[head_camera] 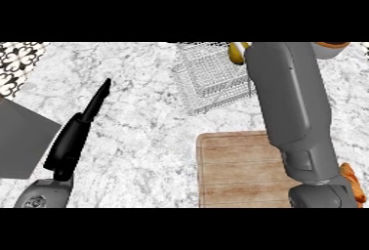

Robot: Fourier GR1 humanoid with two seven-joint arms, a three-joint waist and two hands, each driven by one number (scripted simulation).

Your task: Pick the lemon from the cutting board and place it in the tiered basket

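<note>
Over the wire basket (209, 80) at the back of the counter (144, 132), the right forearm stretches away from the viewer, and a sliver of yellow, probably the lemon (236, 52), shows beside its far end. The right robot hand is hidden, so I cannot tell how its fingers stand. The left robot hand (75, 134) rests closed at the left, fingers straight. To finish well, the lemon should go low into the basket before release, clear of the thin rim. The basket is fine silver mesh, square-walled; the cutting board (241, 171) is pale planked wood with rounded corners; the counter is mottled white marble.
</note>
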